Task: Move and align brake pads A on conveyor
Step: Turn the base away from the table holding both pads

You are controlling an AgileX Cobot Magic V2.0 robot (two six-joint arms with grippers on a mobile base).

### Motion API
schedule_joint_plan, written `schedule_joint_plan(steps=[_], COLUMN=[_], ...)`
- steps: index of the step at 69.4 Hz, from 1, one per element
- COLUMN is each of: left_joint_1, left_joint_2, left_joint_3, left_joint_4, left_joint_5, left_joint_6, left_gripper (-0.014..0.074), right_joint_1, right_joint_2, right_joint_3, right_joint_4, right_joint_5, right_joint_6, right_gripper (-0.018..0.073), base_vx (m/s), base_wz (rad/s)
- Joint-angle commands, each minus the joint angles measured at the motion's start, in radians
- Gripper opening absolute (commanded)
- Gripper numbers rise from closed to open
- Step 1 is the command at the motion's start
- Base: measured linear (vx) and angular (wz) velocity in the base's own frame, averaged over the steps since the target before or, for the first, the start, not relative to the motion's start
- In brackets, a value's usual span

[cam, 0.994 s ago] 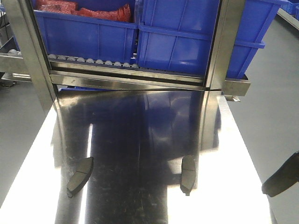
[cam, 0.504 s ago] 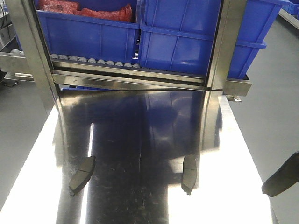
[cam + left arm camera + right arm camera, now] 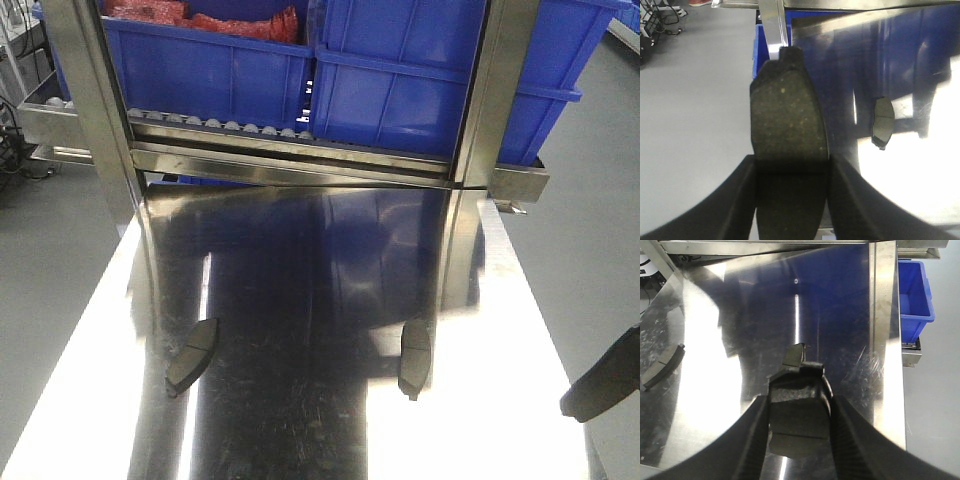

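The left gripper [image 3: 792, 167] is clamped on one brake pad [image 3: 787, 120], and the right gripper [image 3: 799, 402] on another pad [image 3: 797, 385] over the steel table [image 3: 300, 260]. A left pad [image 3: 192, 355] and a right pad [image 3: 415, 358] lie toward its near end, well apart. Compared with the earlier frame, the whole front view has slid — the rack [image 3: 300, 165] and both lying pads appear further right.

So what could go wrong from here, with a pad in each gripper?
1. The left gripper clamps the left-held pad only near its middle. It sticks out both ways, so it might pivot or slip in transit.
2. The right gripper holds the right-held pad seemingly skewed, so it may land misaligned.
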Motion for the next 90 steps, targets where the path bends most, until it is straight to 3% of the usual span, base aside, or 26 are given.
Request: schedule_joint_plan(steps=[1, 52, 90], left_joint_1=[-0.004, -0.004, -0.004], left_joint_2=[0.005, 0.005, 0.005], left_joint_3=[-0.023, -0.023, -0.023], left_joint_4=[0.011, 0.011, 0.011], left_joint_5=[-0.081, -0.081, -0.081], left_joint_6=[-0.005, -0.005, -0.005], left_gripper=[-0.0006, -0.0006, -0.0006], right_joint_1=[-0.004, -0.004, -0.004], right_joint_2=[0.001, 0.001, 0.001], right_joint_3=[-0.032, -0.032, -0.032], right_joint_4=[0.004, 0.004, 0.004], right_joint_5=[-0.082, -0.082, -0.082], right_joint_6=[-0.011, -0.011, -0.011], right_gripper=[-0.0012, -0.0012, -0.0012], base_vx=[-0.06, -0.07, -0.09], base_wz=[0.06, 0.06, 0.32])
